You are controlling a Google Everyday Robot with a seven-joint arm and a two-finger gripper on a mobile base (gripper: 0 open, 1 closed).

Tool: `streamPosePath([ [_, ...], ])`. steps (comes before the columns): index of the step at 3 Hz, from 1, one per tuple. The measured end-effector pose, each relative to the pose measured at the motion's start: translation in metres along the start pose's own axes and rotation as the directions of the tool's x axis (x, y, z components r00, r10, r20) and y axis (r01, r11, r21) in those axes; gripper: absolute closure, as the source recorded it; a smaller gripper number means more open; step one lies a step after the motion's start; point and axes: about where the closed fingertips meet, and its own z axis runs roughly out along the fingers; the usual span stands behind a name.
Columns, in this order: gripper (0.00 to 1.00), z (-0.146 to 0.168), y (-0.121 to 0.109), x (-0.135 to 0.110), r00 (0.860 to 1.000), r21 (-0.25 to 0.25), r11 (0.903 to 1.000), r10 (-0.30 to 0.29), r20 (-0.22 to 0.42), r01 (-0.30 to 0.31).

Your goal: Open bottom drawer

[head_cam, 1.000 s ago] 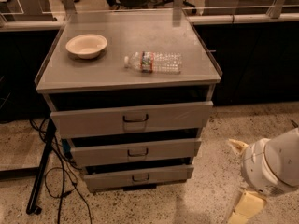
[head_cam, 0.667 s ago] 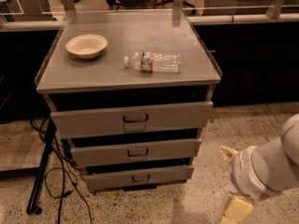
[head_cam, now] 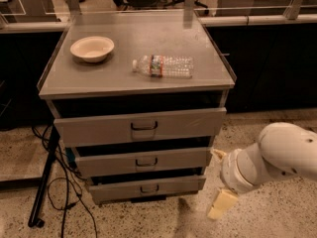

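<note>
The bottom drawer [head_cam: 148,188] is the narrowest grey front of three on the grey metal cabinet [head_cam: 133,73], with a small dark loop handle [head_cam: 149,188] at its centre. It stands pushed in near the floor, below the mid-sized drawer [head_cam: 143,162] and the tall top drawer [head_cam: 141,127]. My gripper [head_cam: 221,190] hangs at the end of the white arm [head_cam: 277,155], to the right of the cabinet and level with the lower drawers, apart from the fronts. One cream finger [head_cam: 222,204] points down toward the floor.
A cream bowl [head_cam: 92,48] and a lying plastic water bottle [head_cam: 163,66] rest on the cabinet top. Black cables and a stand leg [head_cam: 44,182] lie on the speckled floor at the left. Dark counters [head_cam: 267,63] run behind.
The arm and gripper have moved left, closer to the cabinet's right side. The drawers, bowl and bottle have not moved.
</note>
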Motion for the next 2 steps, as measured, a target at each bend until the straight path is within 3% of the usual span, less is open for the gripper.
streamPosePath([
  [1, 0.00, 0.0884, -0.0940, 0.0038, 0.996, -0.043, 0.9978, 0.054, 0.074, -0.051],
  [2, 0.00, 0.0884, -0.0940, 0.0038, 0.996, -0.043, 0.9978, 0.054, 0.074, -0.051],
])
